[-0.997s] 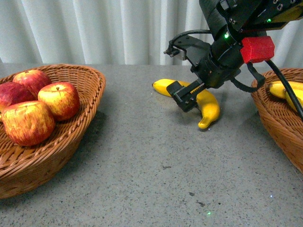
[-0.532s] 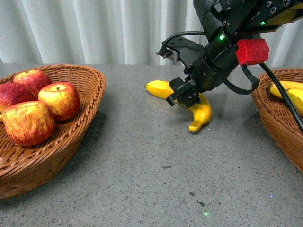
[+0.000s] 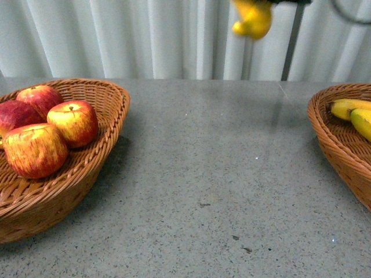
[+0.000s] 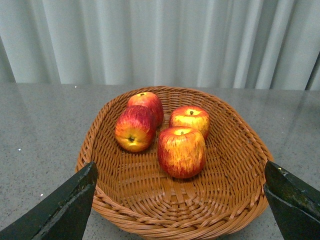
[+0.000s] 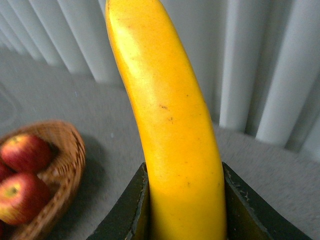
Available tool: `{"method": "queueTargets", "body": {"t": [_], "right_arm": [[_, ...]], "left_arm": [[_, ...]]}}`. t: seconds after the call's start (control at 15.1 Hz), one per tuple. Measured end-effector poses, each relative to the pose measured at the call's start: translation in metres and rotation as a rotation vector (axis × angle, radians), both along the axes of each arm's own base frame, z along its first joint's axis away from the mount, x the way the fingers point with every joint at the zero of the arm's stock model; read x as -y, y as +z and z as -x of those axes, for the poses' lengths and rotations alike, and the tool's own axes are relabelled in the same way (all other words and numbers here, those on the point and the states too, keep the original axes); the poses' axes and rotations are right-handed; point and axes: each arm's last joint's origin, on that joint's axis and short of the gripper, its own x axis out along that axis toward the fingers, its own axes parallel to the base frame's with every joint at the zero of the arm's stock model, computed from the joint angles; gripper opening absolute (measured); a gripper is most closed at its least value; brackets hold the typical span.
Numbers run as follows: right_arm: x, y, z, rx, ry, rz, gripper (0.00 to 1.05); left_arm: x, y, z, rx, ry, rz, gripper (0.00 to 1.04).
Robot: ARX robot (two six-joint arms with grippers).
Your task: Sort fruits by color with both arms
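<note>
Several red apples (image 3: 72,121) lie in the wicker basket (image 3: 110,124) at the left. In the left wrist view the same apples (image 4: 181,151) rest in that basket (image 4: 150,200), and my left gripper (image 4: 180,212) hovers open before its rim, holding nothing. My right gripper (image 5: 184,205) is shut on a banana (image 5: 170,130), its fingers (image 5: 127,212) pressing both sides. In the front view only that banana's end (image 3: 253,20) shows, high at the top edge above the table. Two more bananas (image 3: 349,107) lie in the right basket (image 3: 330,145). Neither gripper shows in the front view.
A grey speckled table (image 3: 208,185) stretches between the two baskets. White curtains (image 3: 145,35) hang along the far edge. The right wrist view shows part of the apple basket (image 5: 60,165) far below.
My right gripper closed on the banana lying mid-table and lifted it. The banana now hangs at the top edge of the front view, and the arm has nearly left the frame.
</note>
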Motion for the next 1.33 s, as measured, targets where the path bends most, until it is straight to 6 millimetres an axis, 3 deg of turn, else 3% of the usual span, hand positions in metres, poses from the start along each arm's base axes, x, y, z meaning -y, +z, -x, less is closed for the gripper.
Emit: {"method": "queueTargets", "body": {"t": [0.07, 0.2, 0.27, 0.33, 0.47, 0.6, 0.8, 1.0, 1.13, 1.2, 1.33], "right_arm": [[0.042, 0.026, 0.026, 0.077, -0.047, -0.080, 0.32], [0.096, 0.024, 0.058, 0.041, -0.171, -0.056, 0.32], [0.157, -0.030, 0.101, -0.117, -0.324, 0.149, 0.32], [0.175, -0.051, 0.121, -0.127, -0.331, 0.307, 0.32], [0.181, -0.061, 0.139, -0.105, -0.288, 0.451, 0.38], [0.181, -0.057, 0.144, -0.060, -0.261, 0.520, 0.63], [0.171, -0.023, 0.158, 0.062, -0.241, 0.488, 1.00], [0.150, 0.028, 0.180, 0.261, -0.178, 0.345, 0.98], [0.132, 0.060, 0.219, 0.379, -0.114, 0.234, 0.98], [0.121, 0.063, 0.237, 0.359, -0.236, 0.190, 0.90], [0.114, 0.022, 0.281, 0.243, -0.539, 0.125, 0.64]], "left_arm": [[0.000, 0.000, 0.000, 0.000, 0.000, 0.000, 0.98], [0.000, 0.000, 0.000, 0.000, 0.000, 0.000, 0.98], [0.000, 0.000, 0.000, 0.000, 0.000, 0.000, 0.98], [0.000, 0.000, 0.000, 0.000, 0.000, 0.000, 0.98], [0.000, 0.000, 0.000, 0.000, 0.000, 0.000, 0.98], [0.000, 0.000, 0.000, 0.000, 0.000, 0.000, 0.98], [0.000, 0.000, 0.000, 0.000, 0.000, 0.000, 0.98], [0.000, 0.000, 0.000, 0.000, 0.000, 0.000, 0.98], [0.000, 0.000, 0.000, 0.000, 0.000, 0.000, 0.98], [0.000, 0.000, 0.000, 0.000, 0.000, 0.000, 0.98], [0.000, 0.000, 0.000, 0.000, 0.000, 0.000, 0.98]]}}
